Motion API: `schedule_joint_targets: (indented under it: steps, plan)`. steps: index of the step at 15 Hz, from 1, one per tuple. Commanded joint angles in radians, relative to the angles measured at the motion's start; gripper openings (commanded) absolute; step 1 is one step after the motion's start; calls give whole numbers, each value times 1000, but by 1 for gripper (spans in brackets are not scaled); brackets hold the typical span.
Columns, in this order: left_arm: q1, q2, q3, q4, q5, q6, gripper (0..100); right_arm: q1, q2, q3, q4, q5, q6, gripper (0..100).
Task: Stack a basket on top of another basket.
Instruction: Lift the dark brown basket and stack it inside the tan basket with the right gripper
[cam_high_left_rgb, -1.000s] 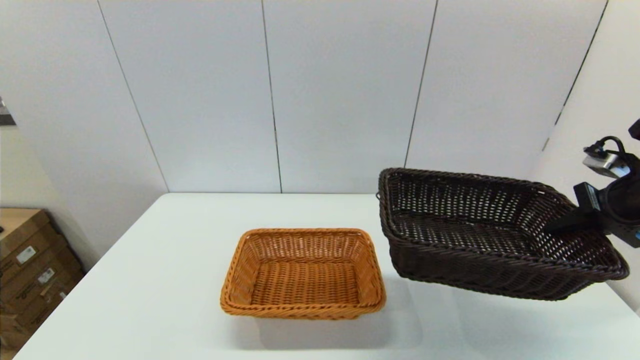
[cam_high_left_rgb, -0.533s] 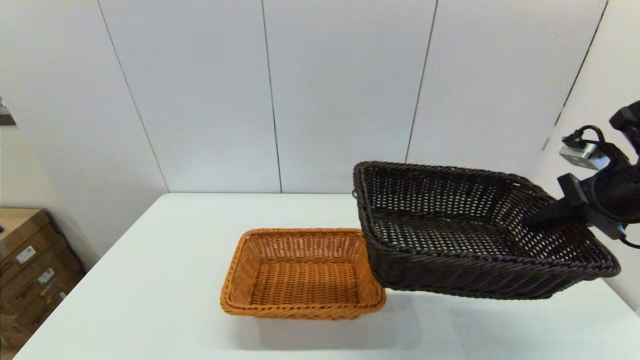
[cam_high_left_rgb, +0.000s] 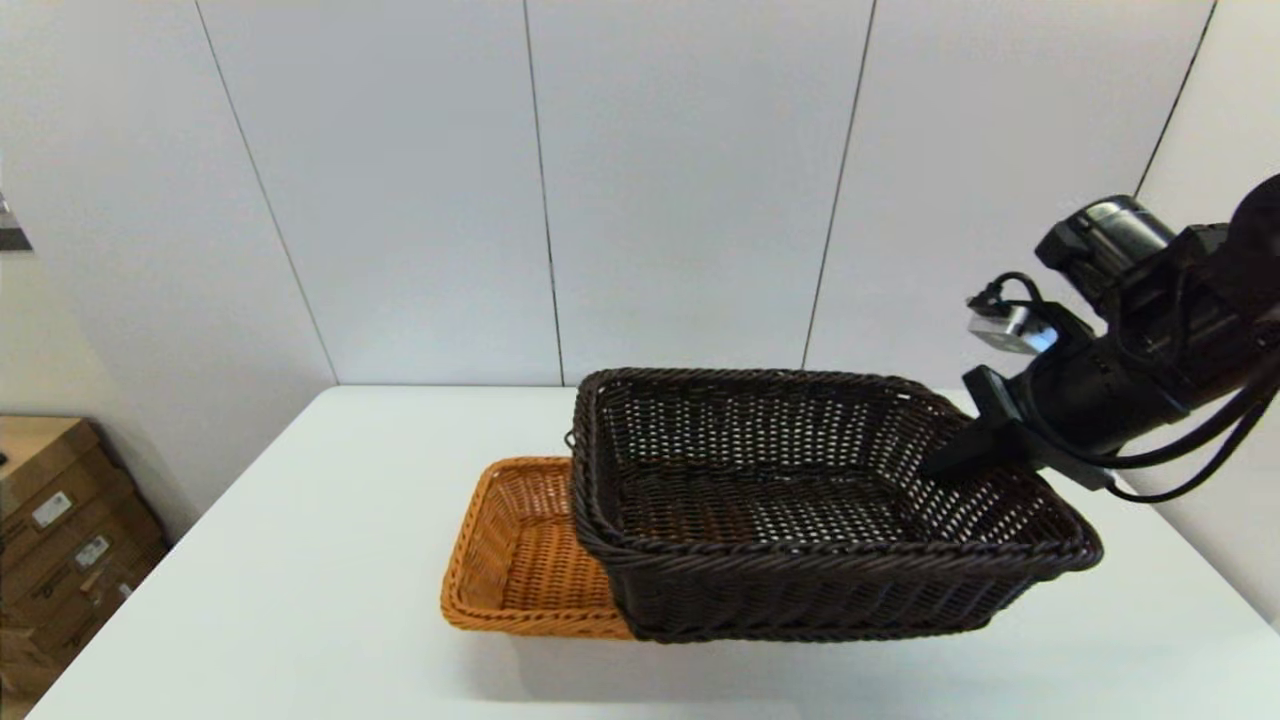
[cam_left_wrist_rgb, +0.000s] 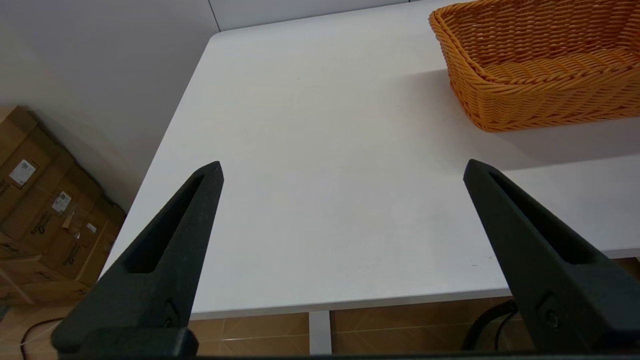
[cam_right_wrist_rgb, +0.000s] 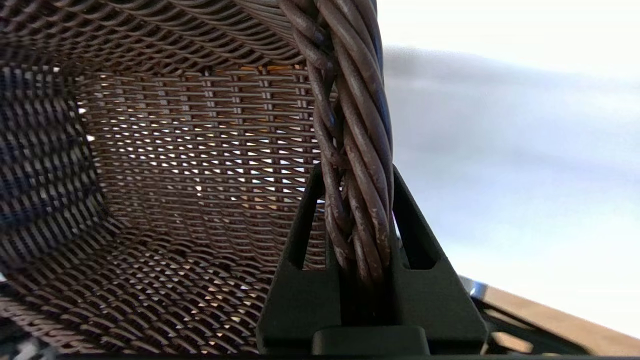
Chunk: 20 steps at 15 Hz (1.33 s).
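The dark brown basket (cam_high_left_rgb: 820, 500) hangs in the air, partly over the right side of the orange-tan basket (cam_high_left_rgb: 515, 550), which rests on the white table (cam_high_left_rgb: 300, 560). My right gripper (cam_high_left_rgb: 950, 462) is shut on the dark basket's right braided rim (cam_right_wrist_rgb: 355, 150); the wrist view shows the rim pinched between the two fingers (cam_right_wrist_rgb: 300, 240). My left gripper (cam_left_wrist_rgb: 342, 172) is open over the table's near left part, apart from the orange-tan basket (cam_left_wrist_rgb: 540, 65), with nothing between its fingers. It does not appear in the head view.
Cardboard boxes (cam_high_left_rgb: 60, 540) stand on the floor left of the table. A panelled white wall (cam_high_left_rgb: 600, 200) runs behind the table, and another wall closes in on the right (cam_high_left_rgb: 1230, 520). The table's near edge (cam_left_wrist_rgb: 350, 302) lies just below the left gripper.
My right gripper has carried the dark brown basket leftward, from clear of the orange-tan basket to overlapping its right half. The orange-tan basket has stayed put.
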Motion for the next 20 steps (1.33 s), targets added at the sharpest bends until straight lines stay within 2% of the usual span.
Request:
schedule_joint_targets:
  steps: [1,4,6,8,11,13,16,20]
  plan:
    - [0,1,0,1,0,1,100,95,67,-43,-29,-50,86,0]
    - [0,1,0,1,0,1,100,149,104,-64,-86,-91,162,0]
    - [0,1,0,1,0,1,100,199,136,-86,-122,-143,250,0]
    - [0,1,0,1,0,1,100,248,162,-86,-153,-197,294,0]
    - [0,1,0,1,0,1,100,317,199,-100,-196,-217,377,0]
    - [0,1,0,1,0,1,100,354,217,-103,-224,-232,411,0]
    - [0,1,0,1,0,1,100,403,245,-115,-233,-307,425,0]
    - [0,1,0,1,0,1,100,436,266,-146,-242,-317,448,0]
